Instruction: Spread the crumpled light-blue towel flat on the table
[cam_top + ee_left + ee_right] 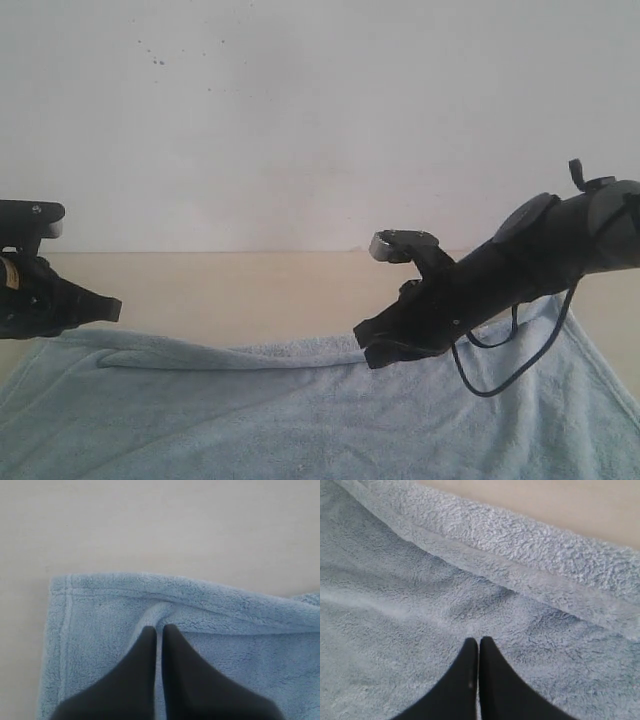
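Note:
The light-blue towel [300, 420] lies spread over the near part of the beige table [250, 285], with its far edge doubled over in a long low fold [230, 358]. My left gripper [112, 310] is shut and sits just above the fold's left end, near the towel's far-left corner. In the left wrist view its tips [159, 628] meet where a raised crease in the towel [240, 660] starts, and I see nothing clamped between them. My right gripper [368, 350] is shut and low over the fold's right end. Its tips [478, 641] point at flat towel [395, 630].
A white speckled wall [300, 120] rises behind the table's back edge. A black cable [500, 375] loops under the right arm above the towel. Bare table [150, 525] shows beyond the towel's hemmed corner [57, 587] and beyond the fold [560, 505].

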Motion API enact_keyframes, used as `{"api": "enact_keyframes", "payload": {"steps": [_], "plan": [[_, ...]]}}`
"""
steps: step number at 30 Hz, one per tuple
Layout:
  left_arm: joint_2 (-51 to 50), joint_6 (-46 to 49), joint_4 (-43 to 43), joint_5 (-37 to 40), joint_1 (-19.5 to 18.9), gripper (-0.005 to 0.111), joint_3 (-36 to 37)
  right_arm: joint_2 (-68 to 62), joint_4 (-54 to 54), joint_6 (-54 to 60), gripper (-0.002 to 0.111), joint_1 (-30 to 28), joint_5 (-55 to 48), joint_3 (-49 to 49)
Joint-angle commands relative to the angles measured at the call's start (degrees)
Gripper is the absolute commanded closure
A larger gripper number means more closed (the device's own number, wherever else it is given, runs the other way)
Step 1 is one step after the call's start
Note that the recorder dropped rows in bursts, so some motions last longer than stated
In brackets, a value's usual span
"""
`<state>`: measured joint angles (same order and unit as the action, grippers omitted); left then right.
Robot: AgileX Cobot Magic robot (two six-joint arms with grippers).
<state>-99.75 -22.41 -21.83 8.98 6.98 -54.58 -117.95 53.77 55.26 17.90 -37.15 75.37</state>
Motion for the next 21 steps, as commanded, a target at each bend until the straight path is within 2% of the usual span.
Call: {"api": "enact_keyframes", "payload": {"steps": [1, 21], "plan": [[0.6, 0.1, 0.6, -1.3, 0.4, 0.103, 0.2, -0.8, -0.2, -0.1, 0.108, 0.0, 0.8, 0.0], [0.6, 0.1, 0.6, -1.7, 0.4, 0.103, 0.2, -2.8, -0.2, -1.1, 0.108, 0.0, 10.5, 0.1]]}}
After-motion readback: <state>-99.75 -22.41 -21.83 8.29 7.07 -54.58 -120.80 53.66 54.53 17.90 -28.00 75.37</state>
